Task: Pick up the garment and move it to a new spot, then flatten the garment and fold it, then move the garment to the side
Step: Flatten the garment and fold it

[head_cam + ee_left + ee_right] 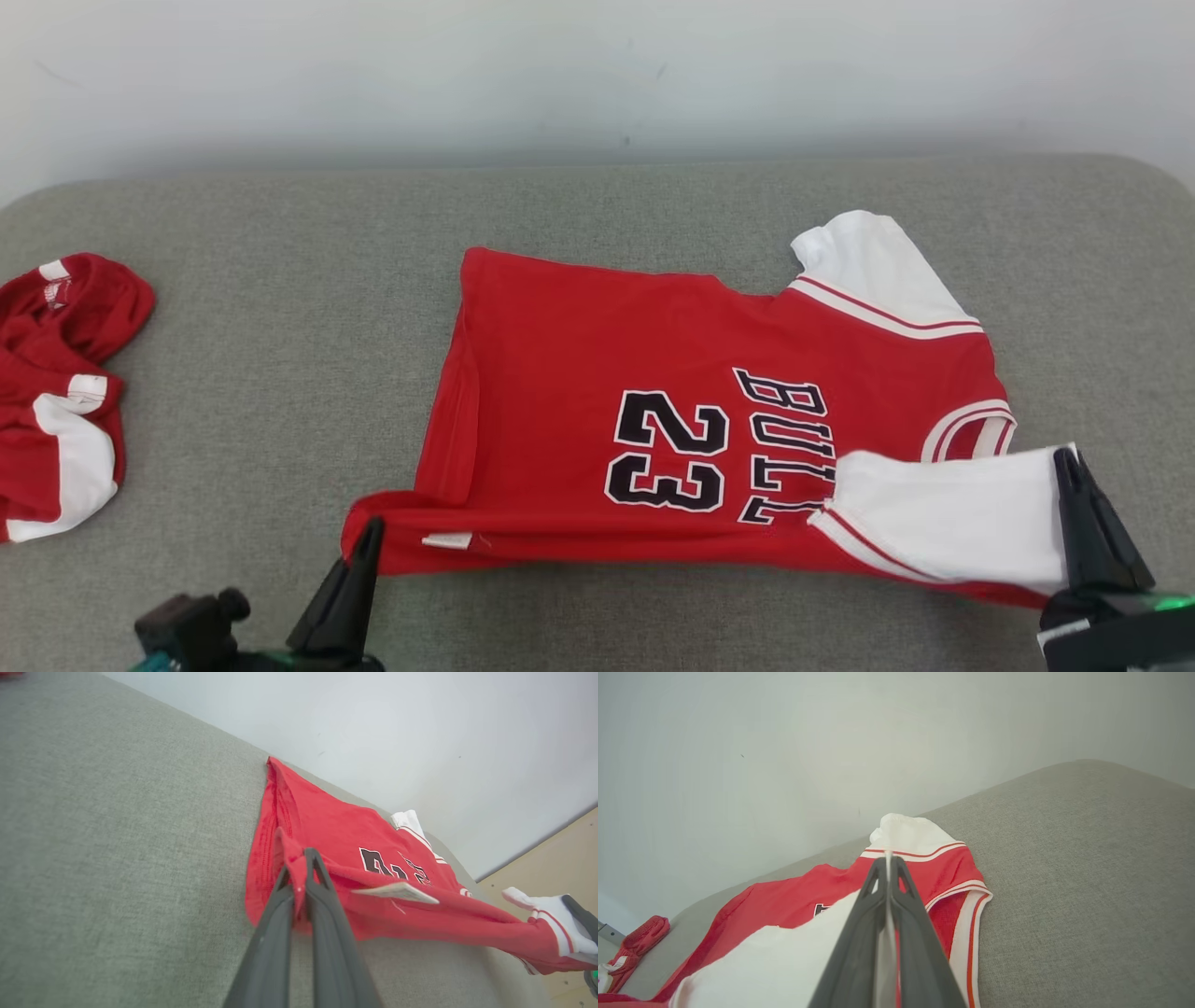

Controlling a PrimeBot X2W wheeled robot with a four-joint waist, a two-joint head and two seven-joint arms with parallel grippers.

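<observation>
There are two red-and-white garments: one jersey point(579, 373) numbered 23 and one crumpled garment point(56, 392). One grey padded surface point(280, 233) carries both. There are two tools: the left tool point(372, 527) and the right tool point(1066, 457).

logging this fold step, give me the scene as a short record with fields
surface: grey cushion
garment: red jersey, number 23 facing up, near edge raised
left tool: shut on the jersey's hem corner
right tool: shut on its white sleeve, drawn over the lettering
also there: red and white cloth at the cushion's left end
</observation>
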